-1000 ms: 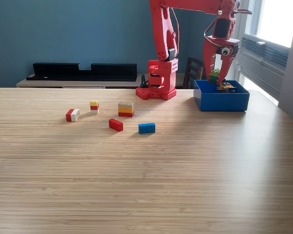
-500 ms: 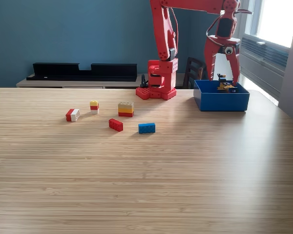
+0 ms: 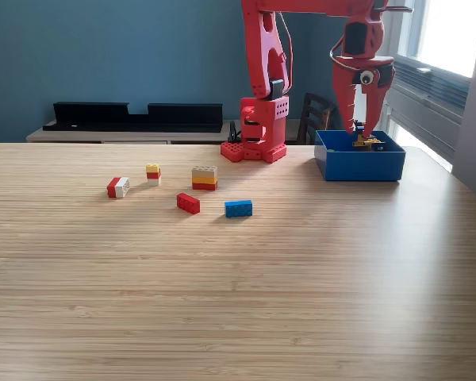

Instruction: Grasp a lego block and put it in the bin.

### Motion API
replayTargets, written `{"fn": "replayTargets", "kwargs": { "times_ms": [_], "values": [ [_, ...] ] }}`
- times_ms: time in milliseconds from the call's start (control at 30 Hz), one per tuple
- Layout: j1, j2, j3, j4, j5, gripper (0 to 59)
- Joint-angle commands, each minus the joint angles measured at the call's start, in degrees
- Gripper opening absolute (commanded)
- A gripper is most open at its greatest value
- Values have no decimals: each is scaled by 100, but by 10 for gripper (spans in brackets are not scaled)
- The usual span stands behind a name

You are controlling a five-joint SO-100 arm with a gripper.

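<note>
The blue bin [image 3: 360, 165] stands on the table at the exterior view's right, beside the red arm's base [image 3: 258, 147]. My gripper [image 3: 362, 127] hangs just above the bin's back half, pointing down, open, with nothing between its fingers. Some lego pieces [image 3: 368, 142] show over the bin's rim. Loose on the table to the left lie a red-and-white block [image 3: 117, 187], a small yellow-topped block [image 3: 153, 174], a tan, yellow and red stack [image 3: 205, 177], a red block [image 3: 188, 203] and a blue block [image 3: 238, 208].
A black shelf unit [image 3: 135, 116] runs along the blue back wall. A dark chair [image 3: 314, 117] stands behind the table near the bin. A window and radiator [image 3: 436, 87] fill the right side.
A second ago my gripper held a green block over the bin. It then opened wide and the block dropped in. Now the jaws stand narrower and a little higher.
</note>
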Motion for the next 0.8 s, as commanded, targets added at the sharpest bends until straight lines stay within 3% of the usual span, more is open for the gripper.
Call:
{"fn": "replayTargets", "kwargs": {
  "times_ms": [33,400,800],
  "values": [
    [1213,343,-290,-589,18,1],
    [2575,343,439,-2030,255,1],
    [2610,343,721,-2259,281,1]
  ]
}}
